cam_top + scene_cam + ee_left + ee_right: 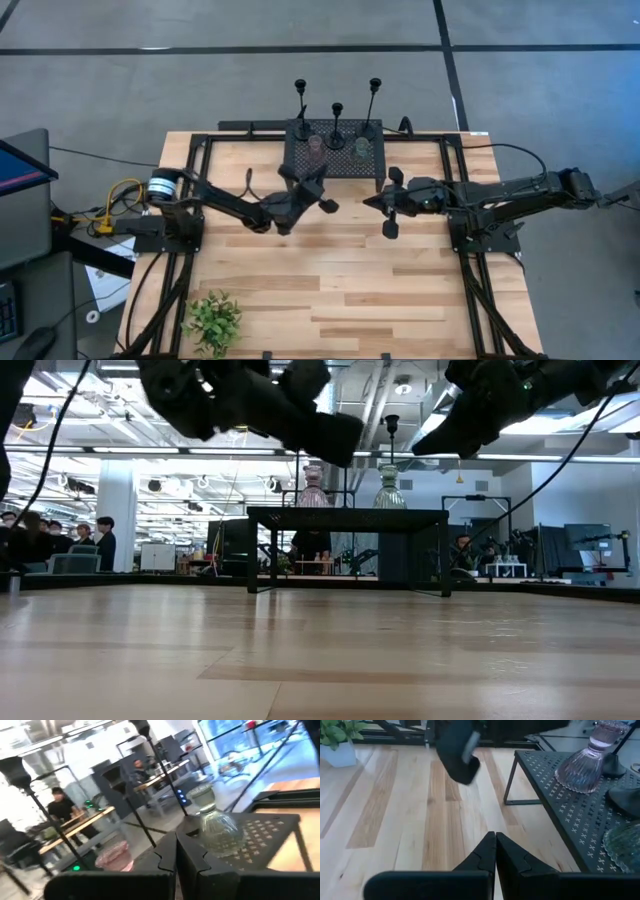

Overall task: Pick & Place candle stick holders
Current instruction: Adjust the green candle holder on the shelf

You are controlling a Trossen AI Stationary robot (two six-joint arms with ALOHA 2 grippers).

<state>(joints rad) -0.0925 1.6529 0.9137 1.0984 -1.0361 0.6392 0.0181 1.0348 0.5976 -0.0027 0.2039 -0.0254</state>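
Candle stick holders: three slim black ones, left [300, 105], middle [337, 122] and right [374, 102], standing along the far side of the black perforated rack [338, 165].
Glass holders: two on the rack, a pink one [585, 762] and a greenish one [218, 826], just in front of the candle stick holders.
Left gripper [318, 192]: raised off the tabletop at the rack's front left corner, fingers closed together, holding nothing.
Right gripper [376, 202]: raised off the tabletop at the rack's front right corner, fingers closed together, empty.
Plant: one small leafy green plant [212, 320], well apart from the rack, at the near left edge.
Tabletop [330, 290]: light wood planks in a black frame.
Room: open workshop beyond the rack, ceiling lights, desks, several people [104, 540] in the background.
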